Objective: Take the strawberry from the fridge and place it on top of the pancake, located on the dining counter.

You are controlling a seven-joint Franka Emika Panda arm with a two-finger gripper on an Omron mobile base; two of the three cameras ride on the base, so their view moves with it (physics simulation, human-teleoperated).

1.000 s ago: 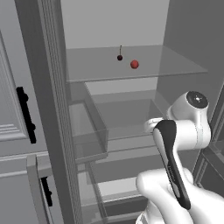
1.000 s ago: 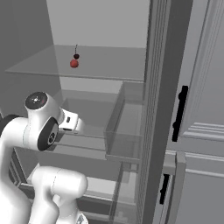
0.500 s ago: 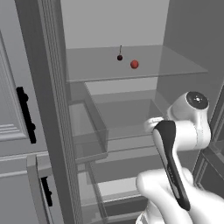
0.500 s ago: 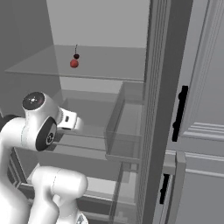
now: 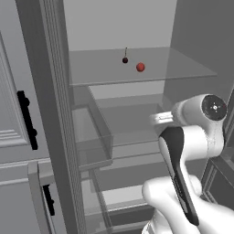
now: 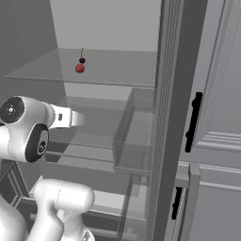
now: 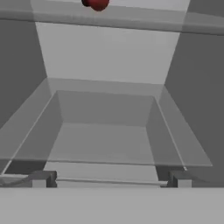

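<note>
The fridge (image 5: 196, 41) stands open in front of me, pale inside. The strawberry (image 5: 140, 67) (image 6: 79, 68), tiny and bright red, lies on its upper glass shelf (image 5: 151, 75). In the hand view the strawberry (image 7: 98, 4) is cut by the top edge. My gripper (image 7: 110, 180) is open and empty, its fingertips (image 7: 41, 178) far apart. It points into the fridge at a level below that shelf, short of the fruit. The white hand (image 5: 160, 118) (image 6: 70, 117) hovers above the lower shelves. The pancake and the dining counter are out of view.
A small black ball with a thin stem (image 5: 124, 60) (image 6: 82, 60) sits just behind the strawberry. A clear bin (image 5: 91, 137) (image 6: 136, 136) hangs at mid height. Light grey cabinets with black handles (image 5: 27, 119) (image 6: 194, 122) flank the fridge.
My arm's upper joint has drifted a little outward in both base views. The strawberry and the black ball have not moved, and the gripper stays open.
</note>
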